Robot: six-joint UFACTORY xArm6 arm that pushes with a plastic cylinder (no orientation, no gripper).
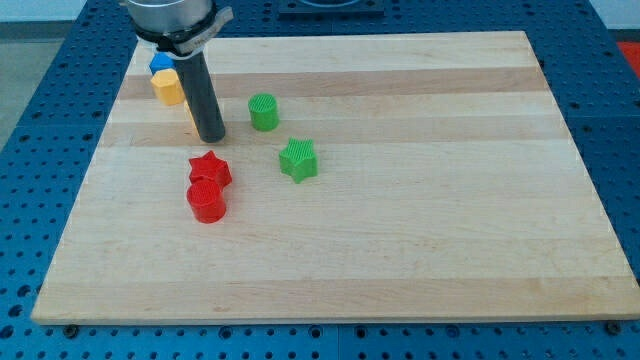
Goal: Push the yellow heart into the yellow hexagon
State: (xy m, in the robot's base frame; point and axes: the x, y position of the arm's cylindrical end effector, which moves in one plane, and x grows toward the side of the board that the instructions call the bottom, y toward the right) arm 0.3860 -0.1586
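Observation:
The yellow hexagon lies near the board's top left corner, touching a blue block just above it. My dark rod comes down from the view's top, and my tip rests on the board, below and to the right of the hexagon. Only a thin yellow sliver shows at the rod's left edge. It looks like the yellow heart, mostly hidden behind the rod and a little below and right of the hexagon. I cannot tell whether the tip touches it.
A green cylinder stands to the right of my tip. A green star lies lower right. A red star and a red cylinder touch each other just below the tip. The wooden board sits on a blue perforated table.

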